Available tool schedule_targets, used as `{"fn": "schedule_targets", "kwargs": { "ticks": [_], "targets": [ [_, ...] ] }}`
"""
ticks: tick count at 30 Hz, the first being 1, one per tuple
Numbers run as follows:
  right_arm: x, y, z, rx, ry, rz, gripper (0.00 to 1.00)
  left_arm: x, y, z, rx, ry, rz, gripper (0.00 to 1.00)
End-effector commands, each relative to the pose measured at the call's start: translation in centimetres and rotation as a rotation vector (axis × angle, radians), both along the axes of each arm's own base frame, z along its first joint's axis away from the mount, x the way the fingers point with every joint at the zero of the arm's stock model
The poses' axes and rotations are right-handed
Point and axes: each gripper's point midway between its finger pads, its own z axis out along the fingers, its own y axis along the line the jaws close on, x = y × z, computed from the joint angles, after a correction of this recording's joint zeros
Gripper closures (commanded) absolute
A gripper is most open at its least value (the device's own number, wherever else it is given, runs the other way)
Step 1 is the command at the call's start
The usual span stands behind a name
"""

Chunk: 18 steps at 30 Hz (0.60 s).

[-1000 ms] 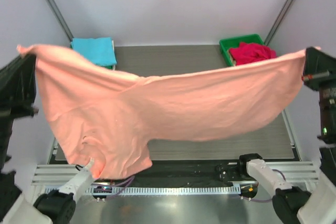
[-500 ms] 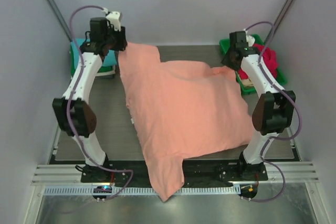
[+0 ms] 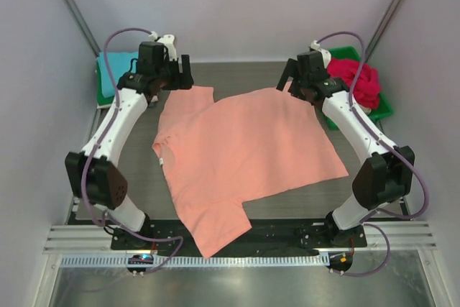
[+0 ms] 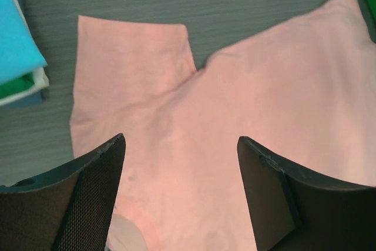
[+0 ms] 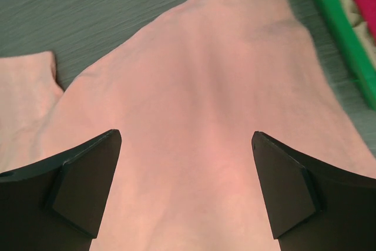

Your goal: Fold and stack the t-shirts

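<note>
A large salmon-orange t-shirt (image 3: 244, 152) lies spread on the dark table, one sleeve pointing to the back left and its near corner hanging over the front edge. My left gripper (image 3: 175, 77) hovers open above the shirt's back-left sleeve. My right gripper (image 3: 292, 77) hovers open above the back-right corner. In the left wrist view the gripper (image 4: 181, 139) has only the shirt (image 4: 235, 98) far below it, nothing between the fingers. The right gripper (image 5: 185, 136) is likewise empty over the shirt (image 5: 205, 80). A folded turquoise t-shirt (image 4: 14, 39) tops a stack at back left. A crumpled red t-shirt (image 3: 356, 80) lies at back right.
The red shirt sits in a green tray (image 3: 383, 108) at the back right, its rim (image 5: 335, 22) close to the salmon shirt's edge. The back-left stack (image 3: 108, 80) shows green and white layers under the turquoise. Metal rails run along the table's front edge (image 3: 287, 239).
A second ago both grippers held the salmon shirt stretched in the air. They have since lowered it to the table, opened and let go; the shirt now lies flat.
</note>
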Motion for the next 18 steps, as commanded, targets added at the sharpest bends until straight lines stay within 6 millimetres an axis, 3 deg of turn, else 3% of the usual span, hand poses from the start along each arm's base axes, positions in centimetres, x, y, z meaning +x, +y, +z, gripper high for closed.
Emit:
{"fn": "schedule_targets", "kwargs": {
  "ticks": [1, 2, 3, 4, 8, 13, 14, 15, 18],
  "targets": [
    [0.6, 2.9, -2.1, 0.012, 0.007, 0.091, 0.0, -3.7, -0.6, -2.0, -0.072, 0.062, 0.1, 0.23],
    [0.8, 3.9, -2.5, 0.029, 0.013, 0.128, 0.0, -4.7, -0.8, -2.1, -0.09, 0.058, 0.105, 0.23],
    [1.1, 4.7, -4.0, 0.022, 0.046, 0.156, 0.0, -5.2, -1.4, -3.2, -0.11, 0.064, 0.105, 0.23],
    [1.5, 5.6, -4.1, 0.027, 0.046, 0.183, 0.0, -6.6, -1.3, -6.2, -0.107, 0.124, 0.116, 0.23],
    [3.5, 7.7, -6.3, 0.037, 0.088, 0.255, 0.0, -8.0, -0.5, -11.1, -0.115, 0.189, 0.195, 0.24],
    [5.3, 8.1, -9.4, 0.012, 0.146, 0.257, 0.0, -7.3, 0.0, -14.9, -0.063, 0.255, 0.225, 0.24],
    [5.5, 8.2, -10.1, 0.011, 0.156, 0.253, 0.0, -6.5, 0.0, -14.7, -0.062, 0.25, 0.228, 0.24],
    [5.9, 8.3, -10.1, 0.013, 0.153, 0.253, 0.0, -6.4, 0.3, -16.5, -0.036, 0.303, 0.236, 0.25],
    [6.4, 8.4, -12.7, -0.003, 0.205, 0.253, 0.0, -4.9, 0.7, -17.4, -0.026, 0.353, 0.244, 0.25]
  ]
}}
